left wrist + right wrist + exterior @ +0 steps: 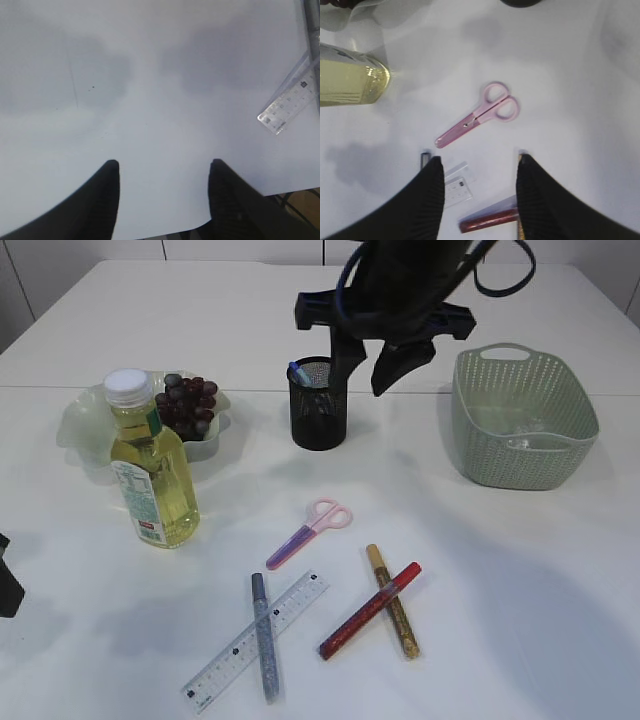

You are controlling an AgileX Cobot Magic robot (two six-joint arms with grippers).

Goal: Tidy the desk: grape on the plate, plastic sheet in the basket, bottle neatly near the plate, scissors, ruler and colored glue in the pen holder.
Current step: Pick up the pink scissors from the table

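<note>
Exterior view: right gripper (378,365) hangs high beside the pen holder (318,403), fingers apart, empty. Scissors (311,531) lie on the table (520,580). Left wrist view: left gripper (164,172) is open over bare table near the ruler (290,102). Right wrist view: open fingers (427,200) point down above the scissors.

My right arm's wrist is a dark, almost black block with a flat crossbar, and glossy black cables loop over it. Its gripper (388,362) ends in two tapered black fingers (431,200) with finely ribbed inner faces. My left gripper (164,200) shows matching matte black ribbed fingers (102,200).
</note>
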